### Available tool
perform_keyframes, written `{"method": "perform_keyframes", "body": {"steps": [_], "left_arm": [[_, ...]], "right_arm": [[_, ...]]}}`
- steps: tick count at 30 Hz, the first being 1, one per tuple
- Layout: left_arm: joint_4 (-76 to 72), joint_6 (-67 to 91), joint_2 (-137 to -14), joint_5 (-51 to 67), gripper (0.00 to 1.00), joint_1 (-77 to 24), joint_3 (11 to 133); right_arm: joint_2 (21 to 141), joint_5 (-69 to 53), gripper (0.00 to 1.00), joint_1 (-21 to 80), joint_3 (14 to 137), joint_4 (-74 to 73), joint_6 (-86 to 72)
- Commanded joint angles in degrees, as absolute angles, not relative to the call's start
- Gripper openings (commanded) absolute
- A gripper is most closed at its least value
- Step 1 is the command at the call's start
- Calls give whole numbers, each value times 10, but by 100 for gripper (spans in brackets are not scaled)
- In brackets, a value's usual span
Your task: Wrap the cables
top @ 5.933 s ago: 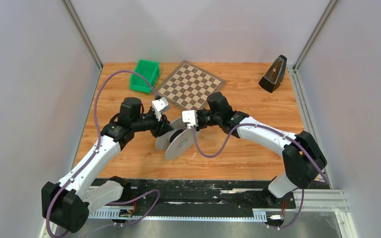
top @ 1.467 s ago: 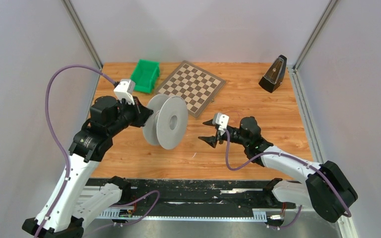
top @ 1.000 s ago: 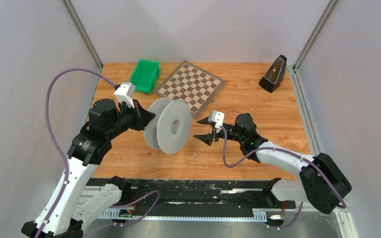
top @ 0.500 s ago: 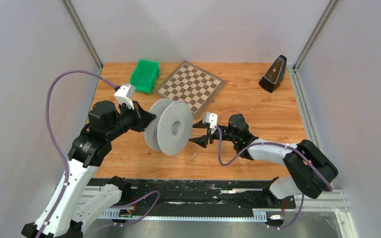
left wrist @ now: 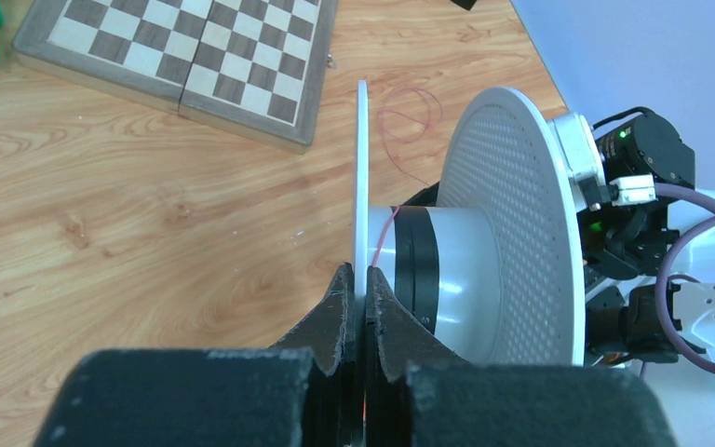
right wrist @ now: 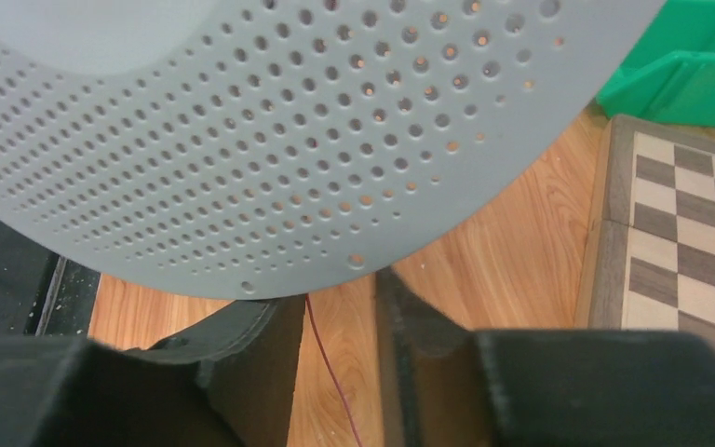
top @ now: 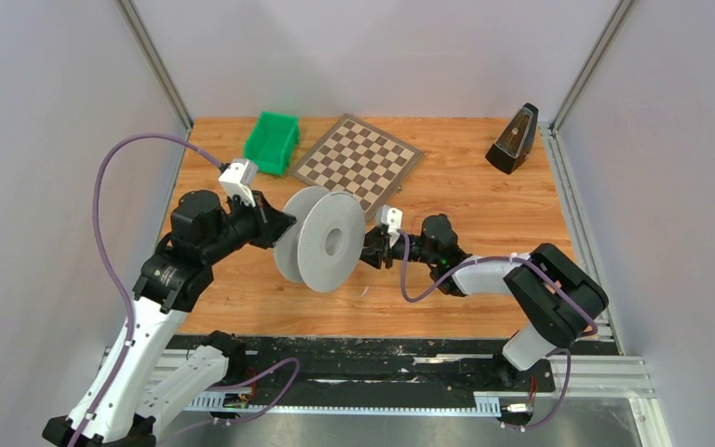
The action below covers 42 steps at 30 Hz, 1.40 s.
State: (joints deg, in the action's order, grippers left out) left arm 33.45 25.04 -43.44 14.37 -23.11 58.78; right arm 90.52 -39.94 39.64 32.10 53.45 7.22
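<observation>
A grey spool (top: pixel 321 247) with two round flanges stands on edge, held above the wooden table. My left gripper (top: pixel 279 226) is shut on the rim of its thin solid flange (left wrist: pixel 362 177), as the left wrist view (left wrist: pixel 357 279) shows. A thin red cable (left wrist: pixel 384 237) runs onto the hub by a black band and loops on the table behind (left wrist: pixel 410 112). My right gripper (top: pixel 370 251) is open just under the perforated flange (right wrist: pixel 270 140). The red cable (right wrist: pixel 330 363) passes between its fingers (right wrist: pixel 338 298), untouched.
A green bin (top: pixel 273 142) and a chessboard (top: pixel 358 160) lie at the back of the table (top: pixel 484 214). A black metronome (top: pixel 512 140) stands at the back right. Grey walls close both sides.
My right gripper has moved left along the table up to the spool's perforated flange. My left gripper keeps holding the spool, which has shifted slightly right.
</observation>
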Motion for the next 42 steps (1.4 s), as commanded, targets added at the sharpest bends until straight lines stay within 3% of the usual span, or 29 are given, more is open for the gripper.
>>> {"method": "perform_keyframes", "body": {"steps": [1, 4, 5, 12, 25, 30, 42], "left_arm": [[280, 261, -421, 164, 0, -230, 593], [278, 233, -417, 165, 0, -230, 590], [272, 205, -413, 167, 0, -230, 583], [262, 75, -410, 177, 0, -230, 535], [181, -25, -506, 239, 1, -230, 492], [145, -5, -518, 246, 2, -230, 473], [128, 24, -480, 218, 21, -230, 434]], "right_arm": [[911, -388, 22, 399, 330, 603, 46], [883, -352, 1, 393, 317, 600, 56], [869, -341, 0, 388, 315, 582, 64], [778, -321, 0, 348, 358, 435, 135], [796, -433, 0, 337, 500, 211, 341], [799, -528, 0, 338, 496, 195, 370], [844, -497, 0, 344, 472, 257, 324]]}}
